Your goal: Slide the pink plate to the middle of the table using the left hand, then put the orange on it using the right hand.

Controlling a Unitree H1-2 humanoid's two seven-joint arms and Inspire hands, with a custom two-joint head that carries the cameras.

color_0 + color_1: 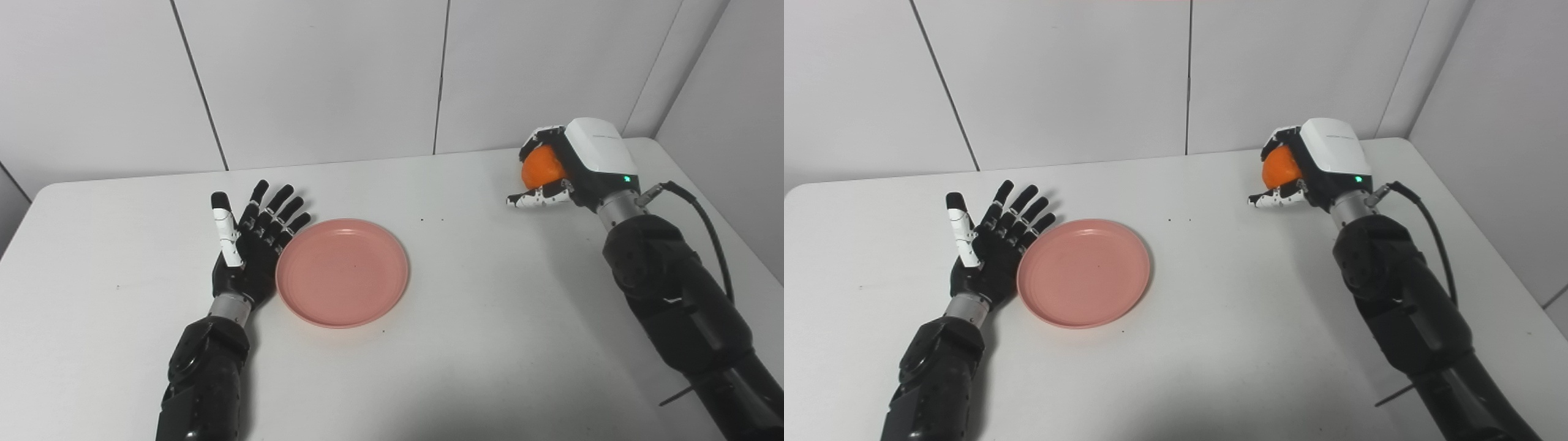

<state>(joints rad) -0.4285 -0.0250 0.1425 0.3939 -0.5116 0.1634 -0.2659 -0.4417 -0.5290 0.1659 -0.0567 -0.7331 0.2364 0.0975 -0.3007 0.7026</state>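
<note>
Pink plate (342,272) sits roughly mid-frame, a bit left of centre; left hand (248,251) is spread flat against its left rim, holding nothing. So the slide looks done or nearly done. Right hand (560,168), upper right of frame, is curled around the orange (542,167). Next move: carry it down-left over the plate and release. Orange mostly in view between fingers and thumb; whether it's clear of the table (490,318) is unclear.
</note>
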